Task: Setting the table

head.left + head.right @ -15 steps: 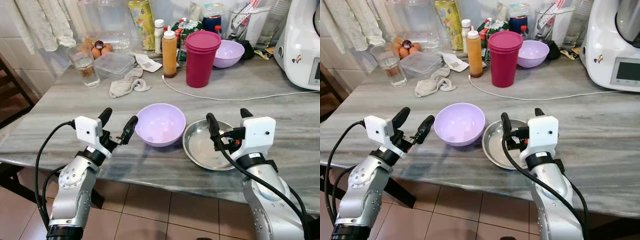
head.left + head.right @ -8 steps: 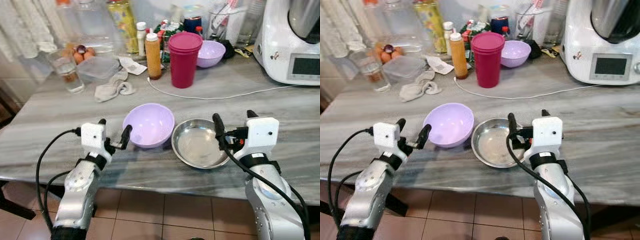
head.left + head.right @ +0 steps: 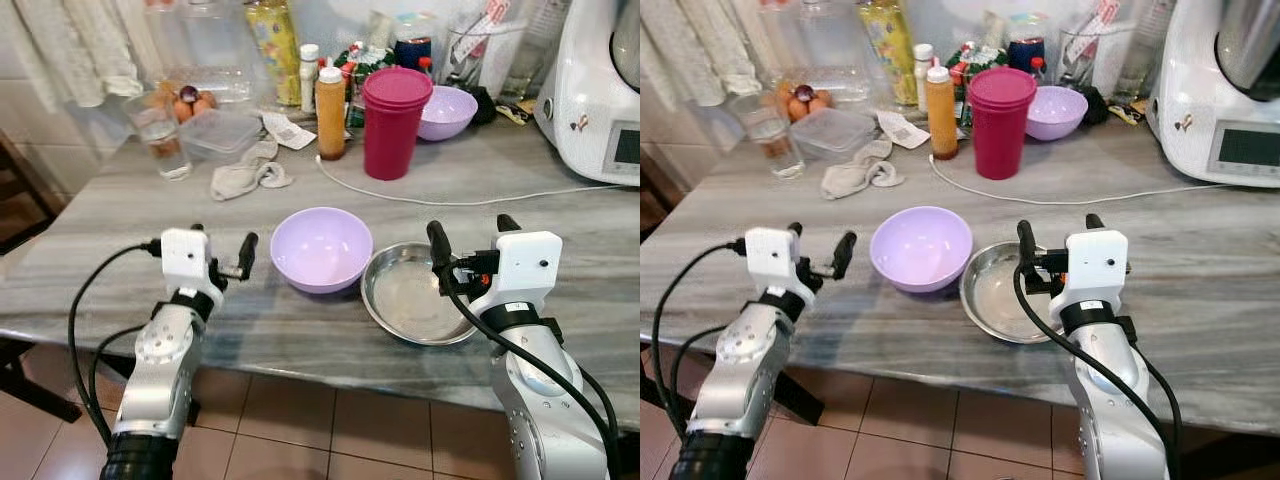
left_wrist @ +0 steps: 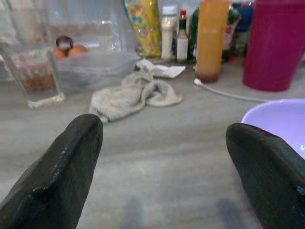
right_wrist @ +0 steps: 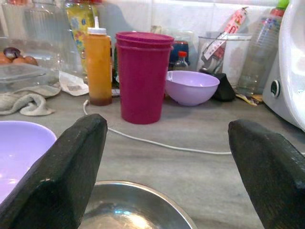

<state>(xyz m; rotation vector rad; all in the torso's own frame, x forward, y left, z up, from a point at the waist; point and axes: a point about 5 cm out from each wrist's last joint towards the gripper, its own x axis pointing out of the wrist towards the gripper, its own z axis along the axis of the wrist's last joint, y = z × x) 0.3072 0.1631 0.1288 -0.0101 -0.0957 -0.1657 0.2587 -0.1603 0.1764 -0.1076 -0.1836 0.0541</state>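
A lilac bowl (image 3: pixel 322 248) stands near the front of the grey marble table (image 3: pixel 120 230). A shallow steel bowl (image 3: pixel 418 292) touches its right side. My left gripper (image 3: pixel 222 236) is open and empty, level with the lilac bowl and a short gap to its left. In the left wrist view the bowl's rim (image 4: pixel 276 119) lies beyond one of the fingers (image 4: pixel 57 171). My right gripper (image 3: pixel 470 226) is open and empty over the steel bowl's right half. The right wrist view has the steel bowl (image 5: pixel 138 210) below the spread fingers (image 5: pixel 62 167).
Along the back stand a magenta tumbler stack (image 3: pixel 392 120), an orange sauce bottle (image 3: pixel 330 112), a second lilac bowl (image 3: pixel 447 110), a glass (image 3: pixel 160 135), a plastic box (image 3: pixel 222 132) and a crumpled cloth (image 3: pixel 250 172). A white cable (image 3: pixel 450 198) runs to a white kitchen machine (image 3: pixel 600 90).
The head view shifted only slightly. My left gripper turned from tilted to level and sits a little further from the lilac bowl. The right gripper stayed over the steel bowl.
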